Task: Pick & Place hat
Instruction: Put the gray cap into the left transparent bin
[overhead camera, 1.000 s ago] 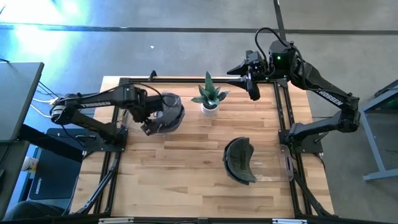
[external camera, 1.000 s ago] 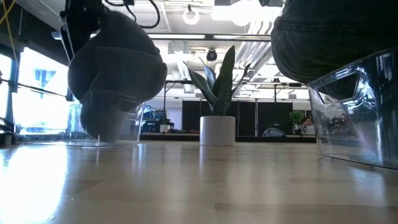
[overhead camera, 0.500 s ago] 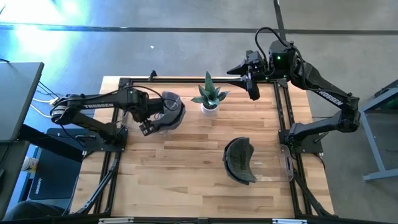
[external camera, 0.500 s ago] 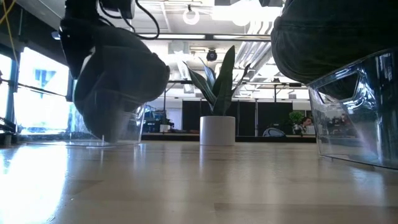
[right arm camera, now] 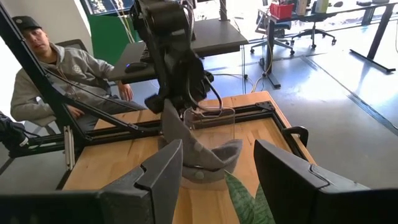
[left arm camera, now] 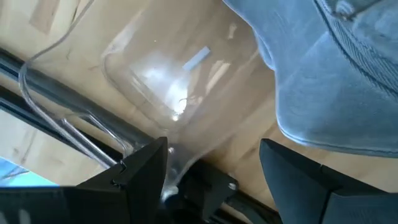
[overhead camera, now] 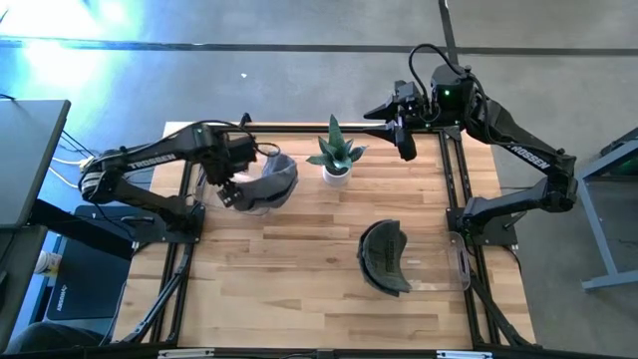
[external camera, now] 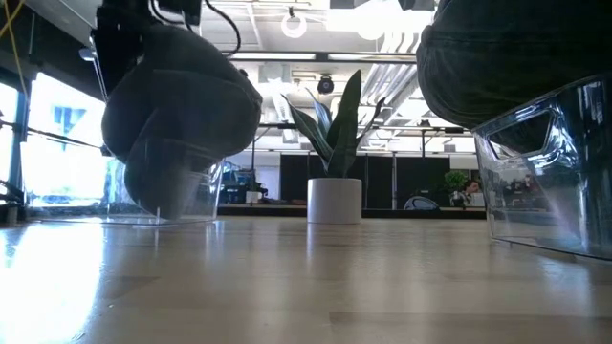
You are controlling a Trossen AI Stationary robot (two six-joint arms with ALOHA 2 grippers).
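A grey-blue hat (overhead camera: 271, 178) rests on a clear plastic stand (external camera: 172, 186) at the table's far left; it also shows in the low view (external camera: 182, 105) and the left wrist view (left arm camera: 336, 74). My left gripper (overhead camera: 227, 191) is open just left of the hat. In its wrist view (left arm camera: 214, 146) the fingers stand apart with the clear stand (left arm camera: 161, 81) and the hat beyond them. My right gripper (overhead camera: 404, 145) is open and empty, raised over the table's far right corner. A second, dark hat (overhead camera: 384, 256) sits on another clear stand (overhead camera: 444, 267) at the near right.
A small potted plant (overhead camera: 336, 157) in a white pot stands at the far middle, between the two arms. Black rails (overhead camera: 179, 269) frame the wooden table. A person (right arm camera: 56, 68) sits beyond the table's left side, seen in the right wrist view.
My left arm has swung toward the table's far edge, and its gripper has drawn a little toward the left edge, away from the grey-blue hat. The hat has shifted slightly on its stand and stays there. My right arm has kept still.
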